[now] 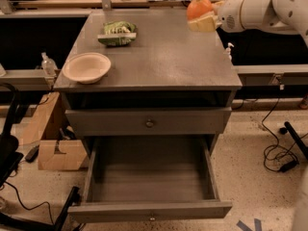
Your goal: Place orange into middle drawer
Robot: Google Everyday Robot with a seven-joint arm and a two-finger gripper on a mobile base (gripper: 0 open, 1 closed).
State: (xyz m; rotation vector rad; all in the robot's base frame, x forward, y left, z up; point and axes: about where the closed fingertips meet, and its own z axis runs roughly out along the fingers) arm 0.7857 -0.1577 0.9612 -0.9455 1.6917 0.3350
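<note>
The orange (198, 7) is round with a reddish tint and is held in my gripper (203, 17), well above the far right part of the cabinet top (159, 57). The gripper's pale fingers (204, 24) are shut on the fruit from the right and from below. The white arm (255, 11) reaches in from the upper right. The middle drawer (150, 177) stands pulled out wide at the front of the cabinet, dark grey and empty inside, with a small knob on its front edge. Above it is a closed grey front with a round knob (149, 123).
A beige bowl (86, 67) sits at the left of the cabinet top. A green snack bag (117, 33) lies at the back left. A cardboard box (55, 150) and a spray bottle (48, 64) are to the left. Cables (281, 153) lie on the floor at right.
</note>
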